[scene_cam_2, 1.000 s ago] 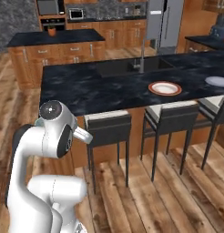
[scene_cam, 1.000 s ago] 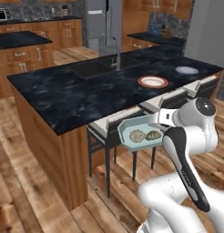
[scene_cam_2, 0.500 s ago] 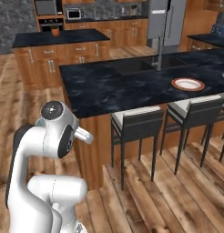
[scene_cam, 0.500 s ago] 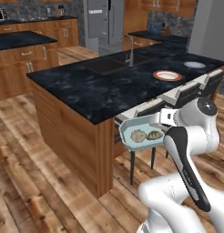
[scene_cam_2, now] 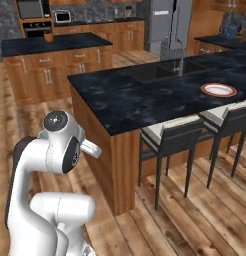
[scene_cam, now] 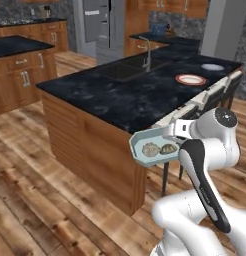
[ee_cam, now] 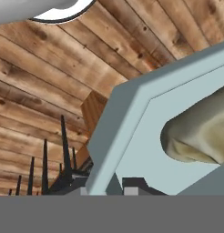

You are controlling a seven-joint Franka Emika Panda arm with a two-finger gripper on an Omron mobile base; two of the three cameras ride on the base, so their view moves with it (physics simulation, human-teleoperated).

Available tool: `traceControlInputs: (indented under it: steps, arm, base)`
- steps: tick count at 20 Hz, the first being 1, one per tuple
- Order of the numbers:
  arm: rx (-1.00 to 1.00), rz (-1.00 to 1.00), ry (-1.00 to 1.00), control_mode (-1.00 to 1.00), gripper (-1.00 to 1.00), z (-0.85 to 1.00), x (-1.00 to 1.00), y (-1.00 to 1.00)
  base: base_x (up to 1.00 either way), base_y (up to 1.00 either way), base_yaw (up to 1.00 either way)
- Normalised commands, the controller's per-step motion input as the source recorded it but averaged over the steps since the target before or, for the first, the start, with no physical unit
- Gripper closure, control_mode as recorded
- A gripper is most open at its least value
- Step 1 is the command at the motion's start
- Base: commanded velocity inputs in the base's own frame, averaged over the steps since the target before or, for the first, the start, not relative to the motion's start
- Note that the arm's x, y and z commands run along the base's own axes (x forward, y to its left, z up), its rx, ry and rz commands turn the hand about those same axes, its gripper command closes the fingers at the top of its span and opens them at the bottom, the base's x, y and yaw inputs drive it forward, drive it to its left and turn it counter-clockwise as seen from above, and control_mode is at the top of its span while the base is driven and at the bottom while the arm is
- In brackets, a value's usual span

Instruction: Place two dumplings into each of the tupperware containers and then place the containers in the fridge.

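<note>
A pale blue-grey tupperware container [scene_cam: 154, 148] hangs in the air in front of the white arm, just off the long edge of the dark worktop [scene_cam: 130, 95] and clear of it. Two dumplings [scene_cam: 159, 149] lie side by side inside it, small beige lumps, one just left of the other. In the hand view the container's flared rim [ee_cam: 127, 127] runs corner to corner, and one dumpling [ee_cam: 200, 136] sits large on its floor. The claw [ee_cam: 125, 184] is closed on the container's rim, its dark tips at the near edge.

Further along the worktop, a red-rimmed round plate [scene_cam: 190, 79] sits near the stool side, and beyond it a pale round plate rests near the far end. A sink with a tall faucet [scene_cam: 147, 52] is set into the worktop's far side.

The grey steel fridge [scene_cam: 103, 27] stands at the back of the kitchen, well apart from the carried container, and whether its doors are open cannot be told.

Dark stools with pale seats [scene_cam_2: 170, 131] are tucked under the worktop's long edge beside the arm. Wooden floor [scene_cam: 40, 200] lies open to the left of the island's corner, running between the island and the wooden cabinets [scene_cam: 25, 75] toward the fridge.
</note>
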Motion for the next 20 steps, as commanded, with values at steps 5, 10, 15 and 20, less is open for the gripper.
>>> traceControlInputs:
  steps: [5,10,15,20]
  arm:
    - [0.00,0.00,0.00,1.00,1.00,0.00,0.00,0.00]
    - [0.00,0.00,0.00,1.00,1.00,0.00,0.00,0.00]
    - [0.00,0.00,0.00,1.00,1.00,0.00,0.00,0.00]
    - [0.00,0.00,0.00,1.00,1.00,0.00,0.00,0.00]
  base:
    - [0.42,1.00,-0.39]
    - [0.36,1.00,-0.36]
    - [0.18,1.00,-0.31]
    - [0.10,1.00,-0.27]
